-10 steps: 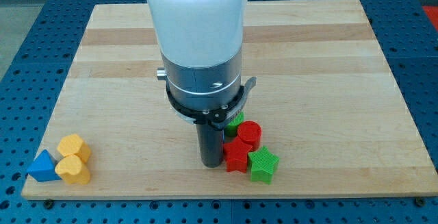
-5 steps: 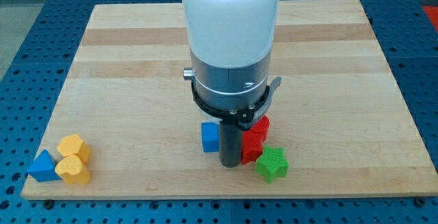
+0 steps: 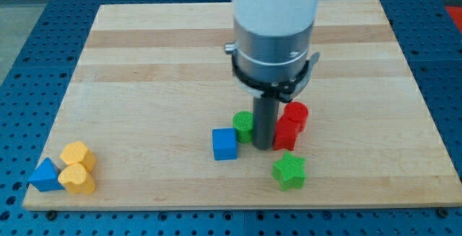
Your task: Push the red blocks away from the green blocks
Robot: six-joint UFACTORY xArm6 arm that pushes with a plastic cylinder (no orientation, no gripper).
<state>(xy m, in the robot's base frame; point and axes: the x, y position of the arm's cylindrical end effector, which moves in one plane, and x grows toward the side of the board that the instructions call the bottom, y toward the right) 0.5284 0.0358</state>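
My tip (image 3: 263,146) stands on the board between a green cylinder (image 3: 243,125) on its left and a red star block (image 3: 286,133) touching it on its right. A red cylinder (image 3: 295,113) sits just behind the red star, touching it. A green star (image 3: 289,171) lies below them, nearer the view's bottom, apart from the red star. The arm's white and grey body (image 3: 275,27) hides the board behind the rod.
A blue cube (image 3: 224,143) lies left of the green cylinder. At the bottom left corner lie two yellow blocks (image 3: 76,167) and a blue triangle (image 3: 45,175). The wooden board (image 3: 130,70) ends close below the green star.
The arm moved to the view's right and up. The red star and red cylinder slid right and up with it, off the green star. The green cylinder came into view.
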